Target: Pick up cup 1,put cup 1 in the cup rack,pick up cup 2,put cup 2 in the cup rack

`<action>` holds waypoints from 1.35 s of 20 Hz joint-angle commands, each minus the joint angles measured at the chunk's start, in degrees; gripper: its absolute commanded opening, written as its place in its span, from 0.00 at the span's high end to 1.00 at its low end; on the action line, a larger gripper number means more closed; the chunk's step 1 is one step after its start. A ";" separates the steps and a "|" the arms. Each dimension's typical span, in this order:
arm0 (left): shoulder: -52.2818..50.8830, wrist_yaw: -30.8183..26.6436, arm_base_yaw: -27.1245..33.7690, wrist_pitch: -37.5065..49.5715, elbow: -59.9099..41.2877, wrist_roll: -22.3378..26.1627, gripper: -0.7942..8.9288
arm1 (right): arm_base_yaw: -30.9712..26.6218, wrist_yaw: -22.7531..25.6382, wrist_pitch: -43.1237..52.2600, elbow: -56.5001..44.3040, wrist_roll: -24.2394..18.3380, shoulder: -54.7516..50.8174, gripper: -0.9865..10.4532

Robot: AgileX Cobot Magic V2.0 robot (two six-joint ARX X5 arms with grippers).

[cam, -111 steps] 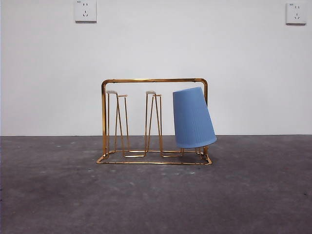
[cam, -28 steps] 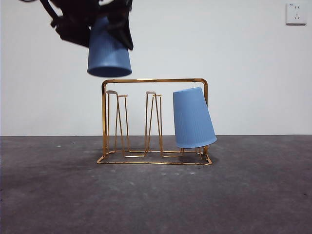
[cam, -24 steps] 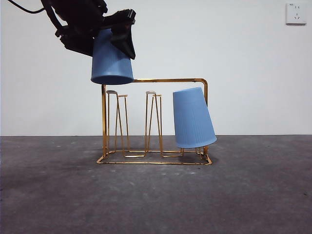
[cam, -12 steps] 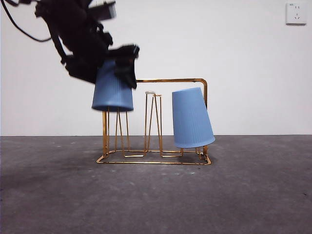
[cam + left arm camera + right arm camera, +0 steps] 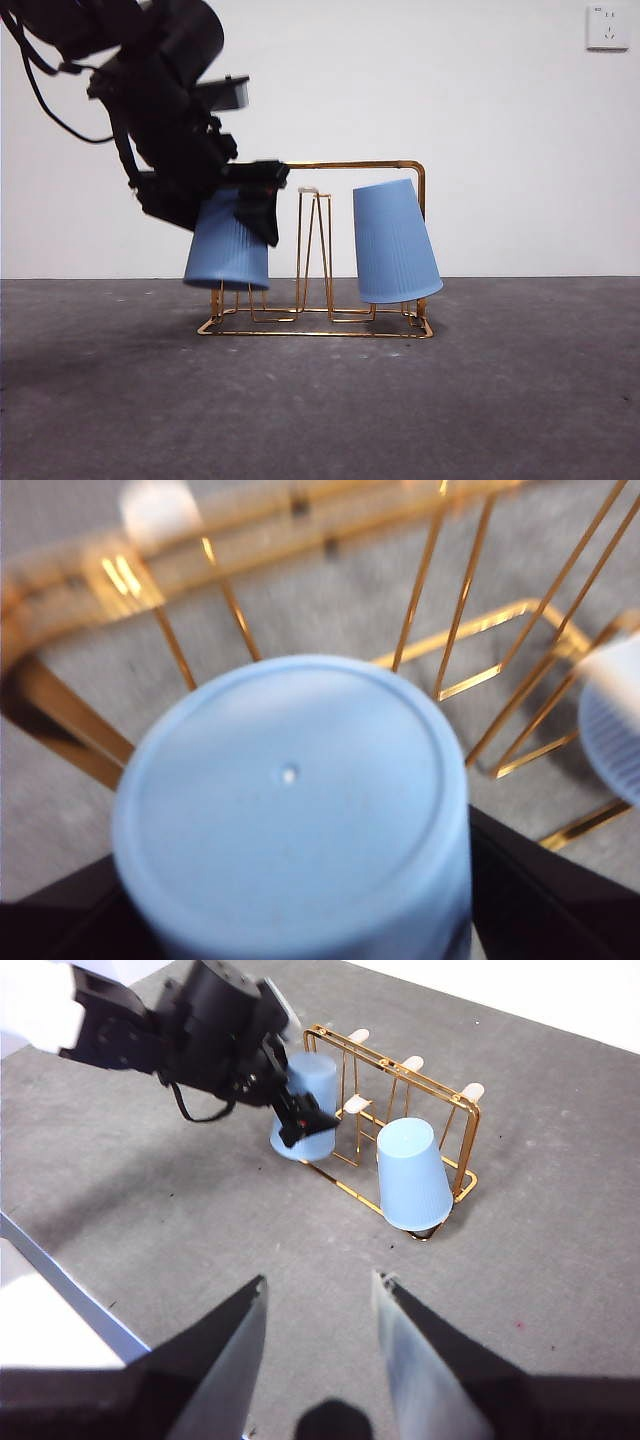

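Note:
The gold wire cup rack (image 5: 350, 165) stands mid-table. Cup 1 (image 5: 394, 240), blue and upside down, hangs tilted on the rack's right-hand prong. My left gripper (image 5: 228, 200) is shut on cup 2 (image 5: 227, 255), also blue and upside down, which is low over the rack's left-hand prongs and hides them. The left wrist view shows cup 2's flat base (image 5: 290, 800) between the black jaws, with rack wires (image 5: 440, 610) beyond it. My right gripper (image 5: 318, 1330) hangs open high above the table, well away from the rack (image 5: 470, 1130) and both cups (image 5: 412, 1175).
A white wall rises behind the rack with a socket (image 5: 607, 27) at the upper right. The table's edge (image 5: 60, 1285) shows in the right wrist view. Bare grey tabletop (image 5: 320, 410) lies in front of the rack.
The left gripper has come down with cup 2 from above the rack's top bar onto the left-hand prongs. Cup 1 has stayed on its prong.

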 commanded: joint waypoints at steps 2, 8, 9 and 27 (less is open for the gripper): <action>1.70 0.00 0.09 -0.33 -0.44 -1.40 0.93 | -0.02 0.24 0.28 -0.17 0.44 -0.09 0.75; 1.79 0.00 0.28 -6.93 -0.44 -2.80 0.71 | -0.02 0.26 0.35 -0.17 0.22 -0.09 0.75; 1.79 0.02 0.44 -7.85 -0.44 -3.15 0.55 | -0.02 0.26 0.37 -0.17 0.07 -0.09 0.75; -2.82 5.18 0.42 -25.86 -0.39 -4.42 0.39 | -0.02 0.26 -0.22 -0.17 -1.07 -0.04 0.75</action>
